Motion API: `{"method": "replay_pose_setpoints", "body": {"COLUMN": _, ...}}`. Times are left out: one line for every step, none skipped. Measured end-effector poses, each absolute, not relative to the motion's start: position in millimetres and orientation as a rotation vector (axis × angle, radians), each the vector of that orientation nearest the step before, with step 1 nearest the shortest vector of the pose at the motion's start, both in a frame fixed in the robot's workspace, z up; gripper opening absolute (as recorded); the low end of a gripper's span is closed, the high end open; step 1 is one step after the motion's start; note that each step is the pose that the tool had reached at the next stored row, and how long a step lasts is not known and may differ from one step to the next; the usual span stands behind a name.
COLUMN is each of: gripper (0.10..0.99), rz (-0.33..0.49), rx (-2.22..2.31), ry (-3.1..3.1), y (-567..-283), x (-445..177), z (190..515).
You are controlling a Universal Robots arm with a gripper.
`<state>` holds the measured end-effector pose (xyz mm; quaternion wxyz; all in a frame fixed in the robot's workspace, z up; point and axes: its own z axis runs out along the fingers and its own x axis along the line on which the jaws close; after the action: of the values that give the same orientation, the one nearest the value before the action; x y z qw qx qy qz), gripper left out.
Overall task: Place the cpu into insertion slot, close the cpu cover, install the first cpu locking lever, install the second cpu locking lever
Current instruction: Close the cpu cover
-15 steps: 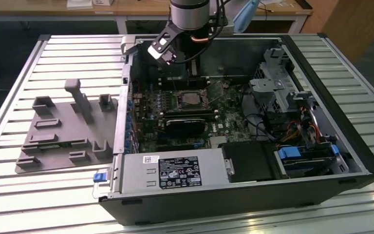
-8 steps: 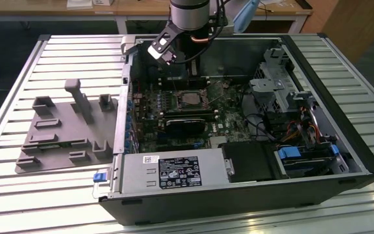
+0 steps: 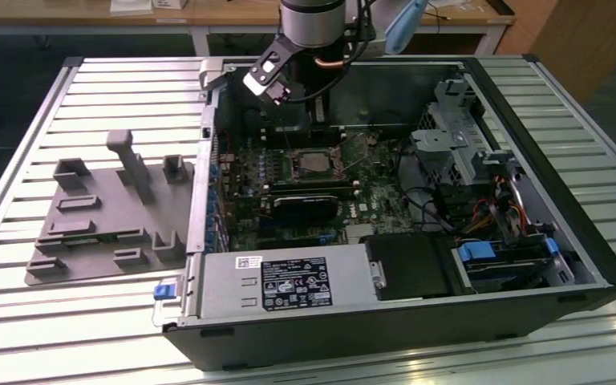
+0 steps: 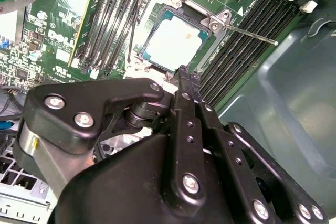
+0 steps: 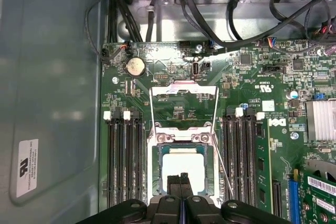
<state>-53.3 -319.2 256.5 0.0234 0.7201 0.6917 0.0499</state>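
The cpu (image 5: 181, 162) (image 4: 173, 43) lies flat in the insertion slot (image 3: 310, 163) on the green motherboard, its silvery top showing. The cpu cover (image 5: 154, 166), a thin metal frame, stands open beside it. One thin locking lever (image 5: 223, 169) (image 4: 252, 35) runs along one side of the socket and sticks out past its corner. My gripper (image 5: 181, 181) (image 4: 185, 77) is shut with nothing between its fingers, and its tips hover over the edge of the cpu. In the exterior view the gripper (image 3: 316, 120) hangs inside the open case, just behind the socket.
Long memory slots (image 5: 123, 166) (image 5: 244, 161) flank the socket on both sides. A black card (image 3: 308, 210) sits in front of it, with the power supply (image 3: 286, 282) at the case front. A drive cage and cables (image 3: 458, 140) fill the exterior view's right. A grey fixture (image 3: 105, 216) lies outside the case.
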Motion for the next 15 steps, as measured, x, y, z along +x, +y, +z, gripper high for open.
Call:
{"method": "replay_pose_setpoints", "body": {"gripper": 0.102, "rz": 0.155, "rx": 2.229, "ry": 2.141, "y": -319.2, "x": -53.3, "z": 256.5}}
{"method": "replay_pose_setpoints", "body": {"gripper": 0.102, "rz": 0.154, "rx": 2.229, "ry": 2.141, "y": -319.2, "x": -53.3, "z": 256.6}}
{"method": "replay_pose_setpoints", "body": {"gripper": 0.102, "rz": 0.154, "rx": 2.229, "ry": 2.141, "y": -319.2, "x": -53.3, "z": 256.7}}
{"method": "replay_pose_setpoints", "body": {"gripper": 0.102, "rz": 0.154, "rx": 2.229, "ry": 2.141, "y": -319.2, "x": -53.3, "z": 256.7}}
{"method": "replay_pose_setpoints", "body": {"gripper": 0.102, "rz": 0.154, "rx": 2.229, "ry": 2.141, "y": -319.2, "x": -52.7, "z": 256.8}}
{"method": "replay_pose_setpoints", "body": {"gripper": 0.102, "rz": 0.154, "rx": 2.229, "ry": 2.141, "y": -319.2, "x": -51.6, "z": 256.8}}
{"method": "replay_pose_setpoints", "body": {"gripper": 0.102, "rz": 0.154, "rx": 2.229, "ry": 2.141, "y": -319.2, "x": -50.1, "z": 256.8}}
{"method": "replay_pose_setpoints", "body": {"gripper": 0.102, "rz": 0.154, "rx": 2.229, "ry": 2.141, "y": -319.2, "x": -48.5, "z": 256.7}}
{"method": "replay_pose_setpoints", "body": {"gripper": 0.102, "rz": 0.154, "rx": 2.229, "ry": 2.141, "y": -319.2, "x": -46.6, "z": 256.7}}
{"method": "replay_pose_setpoints", "body": {"gripper": 0.102, "rz": 0.154, "rx": 2.229, "ry": 2.141, "y": -319.2, "x": -44.7, "z": 256.7}}
{"method": "replay_pose_setpoints", "body": {"gripper": 0.102, "rz": 0.154, "rx": 2.229, "ry": 2.141, "y": -319.2, "x": -42.4, "z": 256.7}}
{"method": "replay_pose_setpoints", "body": {"gripper": 0.102, "rz": 0.154, "rx": 2.229, "ry": 2.141, "y": -319.2, "x": -40.1, "z": 256.7}}
{"method": "replay_pose_setpoints", "body": {"gripper": 0.102, "rz": 0.154, "rx": 2.229, "ry": 2.141, "y": -319.2, "x": -37.8, "z": 256.7}}
{"method": "replay_pose_setpoints", "body": {"gripper": 0.102, "rz": 0.154, "rx": 2.229, "ry": 2.141, "y": -319.2, "x": -35.4, "z": 256.7}}
{"method": "replay_pose_setpoints", "body": {"gripper": 0.102, "rz": 0.154, "rx": 2.229, "ry": 2.141, "y": -319.2, "x": -33.1, "z": 256.7}}
